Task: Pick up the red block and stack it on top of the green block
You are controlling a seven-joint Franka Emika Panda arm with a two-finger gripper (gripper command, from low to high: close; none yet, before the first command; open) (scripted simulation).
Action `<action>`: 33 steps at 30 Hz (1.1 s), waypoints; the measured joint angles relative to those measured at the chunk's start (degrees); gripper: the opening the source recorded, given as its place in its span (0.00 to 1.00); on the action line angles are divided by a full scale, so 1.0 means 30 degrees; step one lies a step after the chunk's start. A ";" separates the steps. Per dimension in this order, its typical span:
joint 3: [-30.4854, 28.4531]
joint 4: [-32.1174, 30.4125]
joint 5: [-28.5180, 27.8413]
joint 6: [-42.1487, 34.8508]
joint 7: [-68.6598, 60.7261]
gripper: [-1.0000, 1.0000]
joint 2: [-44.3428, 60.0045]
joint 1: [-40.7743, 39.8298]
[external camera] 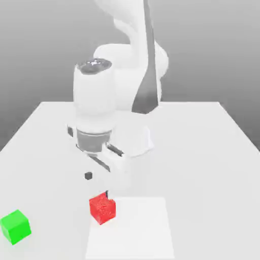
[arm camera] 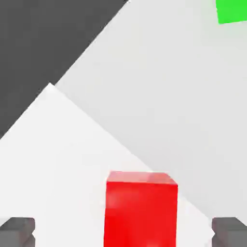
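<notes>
The red block (external camera: 102, 209) rests on the table near the front, at the corner of a lighter square patch. My gripper (external camera: 97, 185) hangs just above it, open, with its dark fingertips (external camera: 88, 175) apart and holding nothing. In the hand view the red block (arm camera: 141, 207) lies between the two grey fingertips (arm camera: 18, 230), with a wide gap on each side; the gripper (arm camera: 123, 231) touches nothing. The green block (external camera: 15, 226) sits alone at the front, on the exterior view's left, well apart from the red one. It also appears in the hand view as the green block (arm camera: 231, 10).
The white table (external camera: 203, 152) carries a lighter square patch (external camera: 132, 228) at the front middle. The robot's base and arm (external camera: 127, 101) stand at the back centre. The hand view shows the table's edge against a dark floor (arm camera: 38, 38).
</notes>
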 joint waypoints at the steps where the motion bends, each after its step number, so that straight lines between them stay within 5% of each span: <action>1: -0.0101 0.0064 -0.0174 0.0567 0.0178 0.50 0.0674 0.0061; 4: -0.0686 0.0317 -0.0832 0.2306 0.0692 0.50 0.2732 0.0497; 5: -0.0883 0.0385 -0.0998 0.2766 0.0807 0.00 0.3275 0.0654; 12: -0.0891 0.0394 -0.1044 0.2847 0.0852 0.00 0.3337 0.0659; 19: -0.0312 -0.0010 0.0336 -0.0752 -0.0154 0.00 -0.0674 0.0239; 30: -0.3116 0.7054 0.0957 -0.5109 -0.0277 0.00 0.2055 -0.3820; 33: -0.3321 0.7752 0.1185 -0.4082 -0.0407 0.00 0.3796 -0.4180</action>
